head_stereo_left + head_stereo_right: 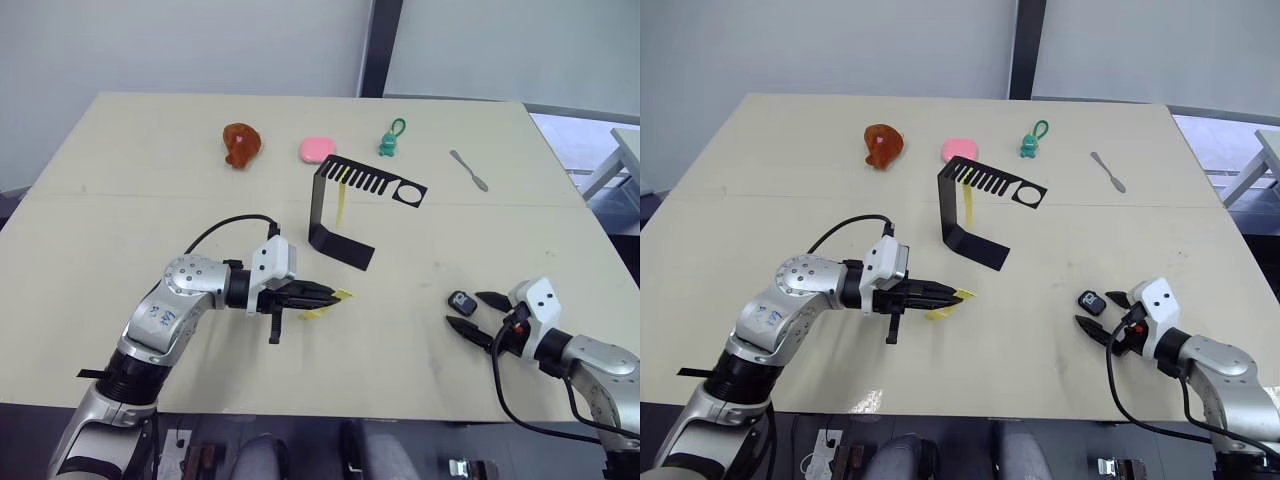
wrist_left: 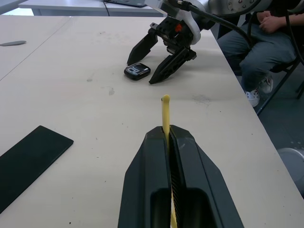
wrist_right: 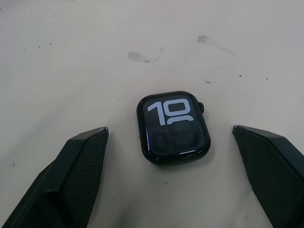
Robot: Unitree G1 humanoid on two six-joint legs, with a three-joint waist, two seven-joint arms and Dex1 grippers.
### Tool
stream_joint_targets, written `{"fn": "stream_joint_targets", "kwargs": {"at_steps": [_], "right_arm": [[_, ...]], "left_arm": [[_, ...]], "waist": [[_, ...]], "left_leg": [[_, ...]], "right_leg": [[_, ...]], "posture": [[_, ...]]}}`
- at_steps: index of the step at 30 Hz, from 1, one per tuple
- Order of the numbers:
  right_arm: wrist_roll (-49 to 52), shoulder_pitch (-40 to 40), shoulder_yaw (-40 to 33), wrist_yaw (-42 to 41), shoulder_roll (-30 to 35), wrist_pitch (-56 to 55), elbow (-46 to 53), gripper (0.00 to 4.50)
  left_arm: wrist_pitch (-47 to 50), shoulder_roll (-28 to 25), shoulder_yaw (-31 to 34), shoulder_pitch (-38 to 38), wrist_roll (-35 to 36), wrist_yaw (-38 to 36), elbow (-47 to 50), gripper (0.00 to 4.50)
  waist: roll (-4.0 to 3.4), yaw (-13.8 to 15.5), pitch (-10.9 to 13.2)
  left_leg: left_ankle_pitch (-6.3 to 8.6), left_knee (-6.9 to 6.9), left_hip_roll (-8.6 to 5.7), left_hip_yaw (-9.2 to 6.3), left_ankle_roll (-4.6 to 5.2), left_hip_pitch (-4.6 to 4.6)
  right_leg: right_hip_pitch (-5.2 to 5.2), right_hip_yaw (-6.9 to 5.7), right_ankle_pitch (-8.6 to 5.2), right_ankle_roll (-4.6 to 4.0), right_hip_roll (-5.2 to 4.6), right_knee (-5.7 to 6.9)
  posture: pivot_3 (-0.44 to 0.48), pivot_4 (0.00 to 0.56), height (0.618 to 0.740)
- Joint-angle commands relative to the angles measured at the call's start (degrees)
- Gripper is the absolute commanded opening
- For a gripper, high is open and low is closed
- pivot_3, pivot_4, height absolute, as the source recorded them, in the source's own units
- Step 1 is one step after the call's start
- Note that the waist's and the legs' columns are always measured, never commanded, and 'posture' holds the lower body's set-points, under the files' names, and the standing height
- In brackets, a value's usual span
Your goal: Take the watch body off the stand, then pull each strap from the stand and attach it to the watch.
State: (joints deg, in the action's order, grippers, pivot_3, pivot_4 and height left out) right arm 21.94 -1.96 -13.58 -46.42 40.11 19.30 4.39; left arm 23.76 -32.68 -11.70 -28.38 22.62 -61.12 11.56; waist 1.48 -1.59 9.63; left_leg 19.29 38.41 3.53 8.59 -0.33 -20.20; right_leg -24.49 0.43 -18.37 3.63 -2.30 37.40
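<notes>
The watch body point(image 3: 174, 128) lies flat on the pale beige table point(image 1: 120, 210), face up with large white numerals lit on its dark screen, off the stand and well to its right. My right gripper point(image 1: 479, 316) sits low just to the right of it with the two black fingers point(image 3: 71, 175) spread wide, one to each side of the case and touching neither.

My left gripper point(image 1: 336, 295) has its fingers pressed together on a yellow strap point(image 2: 165, 114), which pokes out past the tips; this one sits in front of the stand. The second yellow strap point(image 1: 342, 196) hangs from the slotted top arm of the stand point(image 1: 335, 215), which rests near the table's middle on its flat foot.

Along the far side of the table lie a brown lumpy toy point(image 1: 241, 145), a pink pad point(image 1: 316, 149), a green keyring figure point(image 1: 390, 140) and a grey spatula point(image 1: 468, 170), all well apart from my hands. The tabletop shows faint smudges and specks around the watch. Behind the table stands a plain light wall with a dark upright post point(image 1: 380, 48). In my left wrist view a seated person's legs in grey trousers point(image 2: 259, 47) sit just past the table's edge.
</notes>
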Motion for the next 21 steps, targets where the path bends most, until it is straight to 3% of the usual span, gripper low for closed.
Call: {"fn": "stream_joint_targets", "kwargs": {"at_steps": [1, 18, 21], "right_arm": [[-0.8, -0.4, 0.8, -1.3, 1.3, 0.4, 0.1, 4.45], [-1.9, 0.6, 2.3, -1.6, 2.3, -0.2, -1.2, 4.45], [-1.9, 1.3, 2.4, -1.2, 2.1, -0.2, -1.8, 3.62]], "left_arm": [[-0.2, -0.1, 1.0, -0.7, 0.3, 0.1, 2.0, 0.00], [-0.5, 0.2, 0.7, -0.9, 0.1, 0.2, 1.7, 0.00], [-0.5, 0.2, 0.7, -0.9, 0.1, 0.2, 1.8, 0.00]], "waist": [[0.00, 0.0, 0.0], [0.00, 0.0, 0.0], [0.00, -0.1, 0.0]], "left_leg": [[0.00, 0.00, 0.00, 0.00, 0.00, 0.00], [0.00, 0.03, 0.01, 0.00, 0.00, 0.00], [0.00, 0.06, 0.01, 0.00, 0.00, 0.00]], "right_leg": [[0.00, 0.00, 0.00, 0.00, 0.00, 0.00], [0.00, 0.00, 0.00, 0.00, 0.01, 0.01], [0.00, 0.00, 0.00, 0.00, 0.01, 0.02]], "posture": [[0.000, 0.150, 0.740], [0.000, 0.150, 0.740], [0.000, 0.150, 0.740]]}}
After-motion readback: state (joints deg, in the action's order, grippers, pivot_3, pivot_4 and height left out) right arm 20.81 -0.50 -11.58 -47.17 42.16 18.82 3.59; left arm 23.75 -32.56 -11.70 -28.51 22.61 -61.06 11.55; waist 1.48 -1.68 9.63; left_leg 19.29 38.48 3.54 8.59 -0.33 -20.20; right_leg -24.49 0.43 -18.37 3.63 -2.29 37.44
